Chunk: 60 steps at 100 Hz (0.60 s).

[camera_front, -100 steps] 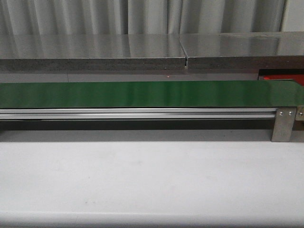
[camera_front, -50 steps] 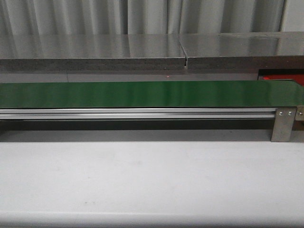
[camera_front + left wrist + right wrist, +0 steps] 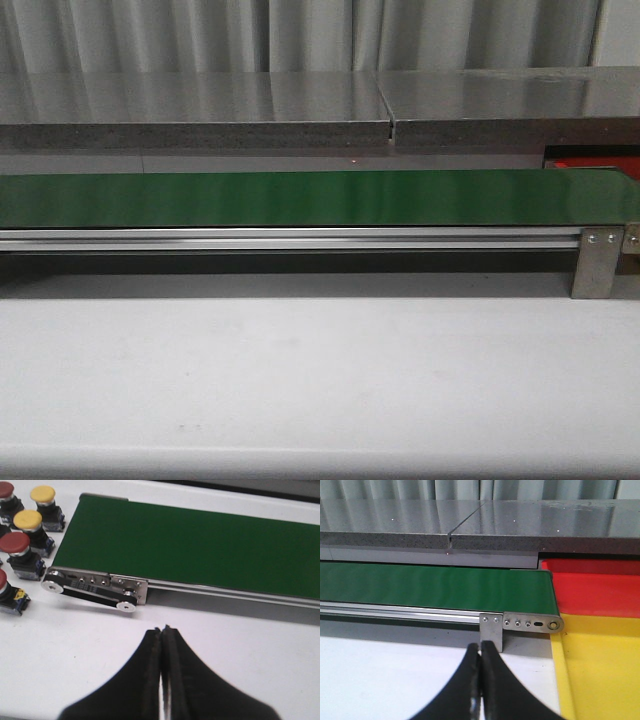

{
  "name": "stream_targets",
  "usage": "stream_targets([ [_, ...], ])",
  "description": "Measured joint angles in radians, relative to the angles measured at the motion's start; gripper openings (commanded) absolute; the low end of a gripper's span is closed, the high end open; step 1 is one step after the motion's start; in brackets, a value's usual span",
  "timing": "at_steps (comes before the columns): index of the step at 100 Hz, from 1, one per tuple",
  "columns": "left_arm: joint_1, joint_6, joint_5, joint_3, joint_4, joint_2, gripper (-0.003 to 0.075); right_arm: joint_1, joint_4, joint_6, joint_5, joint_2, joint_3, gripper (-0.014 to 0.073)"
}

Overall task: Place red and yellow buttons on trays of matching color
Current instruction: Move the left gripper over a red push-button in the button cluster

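Both pincers closed, empty: left pincer (image 3: 161, 630), right pincer (image 3: 480, 647). Risk: buttons (image 3: 15, 542) packed tight at belt (image 3: 200, 545) end; a grab may knock neighbours.

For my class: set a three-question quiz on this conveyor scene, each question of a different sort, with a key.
1. True or false: a button lies on the green belt.
2. Which tray touches the belt's end roller? A) yellow tray B) red tray C) neither.
3. Fill in: the left gripper and right gripper both have their jaws ____.

Key: 1 false; the yellow buttons and red buttons sit on the table beside the belt. 2 cannot be judged exactly, so C is out; the yellow tray lies nearest. 3 shut.
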Motion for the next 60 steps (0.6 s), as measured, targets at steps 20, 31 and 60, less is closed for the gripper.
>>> stream_targets([
  [20,0.0,0.0,0.0,-0.001,0.001,0.097,-0.0008,0.0,0.0,0.0,0.0,0.0,0.0,-0.0067],
  [31,0.0,0.0,0.0,-0.001,0.001,0.115,0.0118,0.0,0.0,0.0,0.0,0.0,0.0,-0.0067],
  [60,0.0,0.0,0.0,-0.001,0.001,0.116,0.0699,0.0,0.0,0.0,0.0,0.0,0.0,-0.0067],
])
